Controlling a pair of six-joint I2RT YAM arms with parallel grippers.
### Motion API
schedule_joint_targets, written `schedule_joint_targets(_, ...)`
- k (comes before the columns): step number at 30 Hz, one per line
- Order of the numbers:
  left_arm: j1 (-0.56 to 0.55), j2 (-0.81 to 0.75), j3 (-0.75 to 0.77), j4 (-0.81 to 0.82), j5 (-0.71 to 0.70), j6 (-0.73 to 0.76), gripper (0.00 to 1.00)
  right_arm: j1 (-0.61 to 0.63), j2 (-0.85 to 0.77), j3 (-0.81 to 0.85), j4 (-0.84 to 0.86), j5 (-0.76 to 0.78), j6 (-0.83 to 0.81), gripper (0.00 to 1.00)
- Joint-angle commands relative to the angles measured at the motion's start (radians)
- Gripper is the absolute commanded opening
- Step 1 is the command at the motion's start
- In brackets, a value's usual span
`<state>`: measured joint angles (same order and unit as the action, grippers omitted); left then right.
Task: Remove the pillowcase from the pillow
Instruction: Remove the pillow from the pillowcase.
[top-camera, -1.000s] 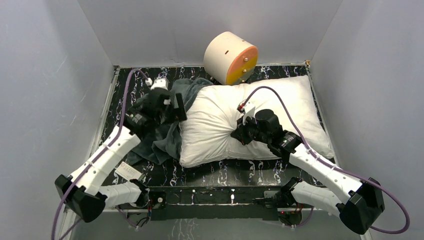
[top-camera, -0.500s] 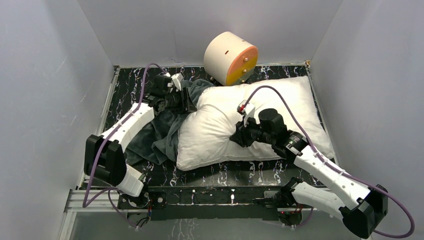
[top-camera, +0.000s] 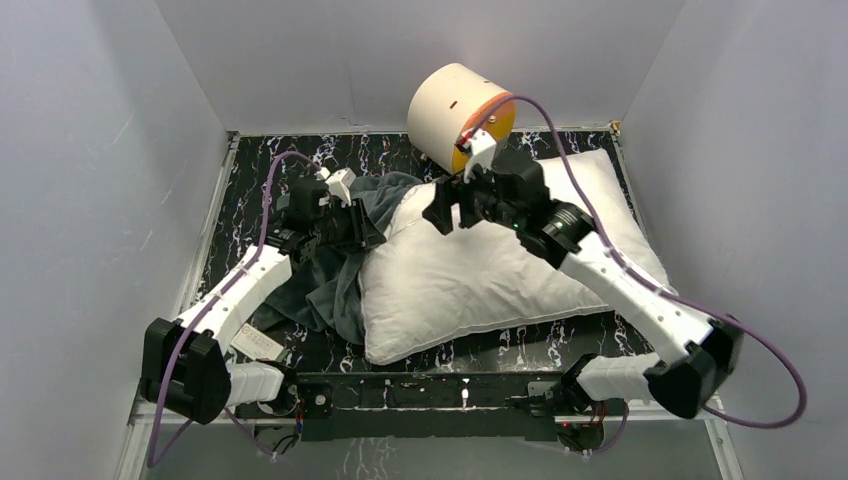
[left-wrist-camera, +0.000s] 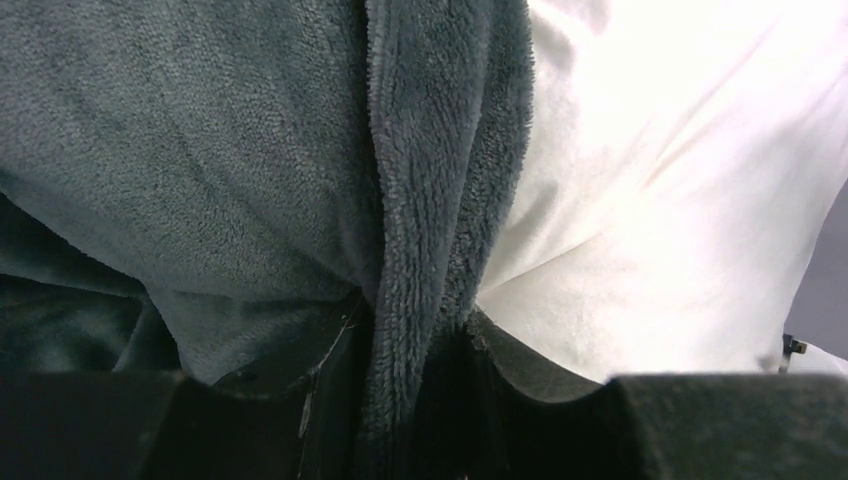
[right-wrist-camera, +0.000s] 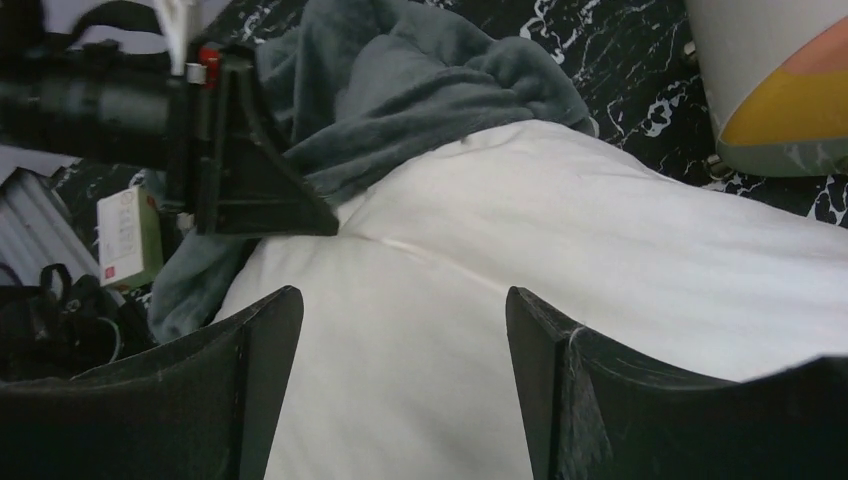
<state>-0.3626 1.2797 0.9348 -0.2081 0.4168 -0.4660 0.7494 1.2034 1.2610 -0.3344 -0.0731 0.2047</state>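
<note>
The pillow (top-camera: 500, 275) fills the bench (top-camera: 235, 200) from centre to 3 o'clock, so I can only pass above it. The cylinder (top-camera: 450, 110) blocks 12 o'clock, just beyond my right pincer (top-camera: 440, 208). The heaped pillowcase (top-camera: 325, 290) crowds 9 o'clock. Bare bench shows at 10 o'clock and along a strip at 6.

Top cam sat high behind the arm bases, looking down across the whole table (top-camera: 236, 200). Left wrist cam was pressed right up to the pillowcase (left-wrist-camera: 200, 150), pillow (left-wrist-camera: 680, 200) at 2 o'clock. Right wrist cam hung close over the pillow, left gripper (right-wrist-camera: 290, 205) at 10 o'clock. All three shared the pillow-pillowcase seam.
</note>
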Motion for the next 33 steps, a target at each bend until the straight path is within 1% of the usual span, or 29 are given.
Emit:
schedule_joint_targets(1, -0.017, -0.055, -0.040, -0.042, 0.048, 0.000, 0.33, 0.005, 0.195, 0.069, -0.049, 0.067, 0.006, 0.82)
schedule_joint_targets(2, -0.017, -0.061, -0.043, -0.043, 0.039, 0.001, 0.34, 0.005, 0.238, 0.067, -0.066, 0.066, 0.002, 0.79)
schedule_joint_targets(4, -0.016, -0.074, -0.039, -0.057, 0.006, 0.001, 0.43, 0.004, 0.319, 0.052, -0.120, 0.055, -0.005, 0.71)
schedule_joint_targets(5, -0.016, -0.079, -0.034, -0.066, -0.019, 0.001, 0.49, 0.005, 0.338, 0.022, -0.127, 0.065, 0.009, 0.62)
schedule_joint_targets(7, -0.016, -0.089, -0.017, -0.096, -0.084, 0.001, 0.66, 0.004, 0.347, -0.062, -0.124, 0.111, 0.043, 0.49)
schedule_joint_targets(8, -0.016, -0.093, -0.002, -0.112, -0.124, 0.000, 0.72, 0.004, 0.338, -0.114, -0.112, 0.112, 0.053, 0.44)
schedule_joint_targets(9, -0.017, -0.092, 0.015, -0.127, -0.160, 0.006, 0.78, 0.004, 0.324, -0.157, -0.100, 0.096, 0.059, 0.42)
schedule_joint_targets(12, -0.015, -0.053, 0.097, -0.152, -0.256, 0.027, 0.91, 0.004, 0.264, -0.287, -0.033, 0.006, 0.051, 0.33)
schedule_joint_targets(13, -0.014, -0.022, 0.158, -0.152, -0.265, 0.042, 0.95, 0.003, 0.241, -0.337, -0.009, -0.007, 0.050, 0.31)
schedule_joint_targets(16, -0.008, 0.126, 0.365, -0.203, -0.235, 0.083, 0.98, 0.005, 0.188, -0.429, 0.072, -0.040, 0.041, 0.28)
schedule_joint_targets(17, -0.008, 0.182, 0.436, -0.228, -0.218, 0.096, 0.98, 0.005, 0.177, -0.447, 0.092, -0.046, 0.041, 0.28)
schedule_joint_targets(19, -0.006, 0.273, 0.532, -0.254, -0.196, 0.106, 0.98, 0.004, 0.162, -0.475, 0.113, -0.043, 0.054, 0.28)
schedule_joint_targets(20, -0.005, 0.307, 0.558, -0.257, -0.169, 0.112, 0.98, 0.004, 0.157, -0.481, 0.116, -0.039, 0.060, 0.28)
schedule_joint_targets(23, -0.003, 0.395, 0.613, -0.301, -0.021, 0.147, 0.98, 0.005, 0.142, -0.487, 0.113, -0.012, 0.079, 0.29)
schedule_joint_targets(26, -0.002, 0.456, 0.637, -0.395, 0.060, 0.185, 0.93, 0.004, 0.124, -0.494, 0.121, 0.003, 0.095, 0.30)
schedule_joint_targets(27, -0.002, 0.463, 0.633, -0.415, 0.065, 0.201, 0.90, 0.004, 0.119, -0.498, 0.126, 0.005, 0.098, 0.30)
schedule_joint_targets(28, -0.002, 0.464, 0.630, -0.431, 0.046, 0.210, 0.85, 0.005, 0.114, -0.501, 0.130, 0.008, 0.101, 0.30)
schedule_joint_targets(31, -0.001, 0.445, 0.620, -0.449, -0.103, 0.204, 0.59, 0.004, 0.106, -0.504, 0.133, 0.029, 0.113, 0.30)
schedule_joint_targets(32, -0.001, 0.427, 0.617, -0.442, -0.157, 0.203, 0.54, 0.003, 0.104, -0.503, 0.129, 0.046, 0.122, 0.30)
schedule_joint_targets(33, 0.002, 0.413, 0.617, -0.437, -0.207, 0.197, 0.50, 0.004, 0.102, -0.502, 0.124, 0.063, 0.134, 0.29)
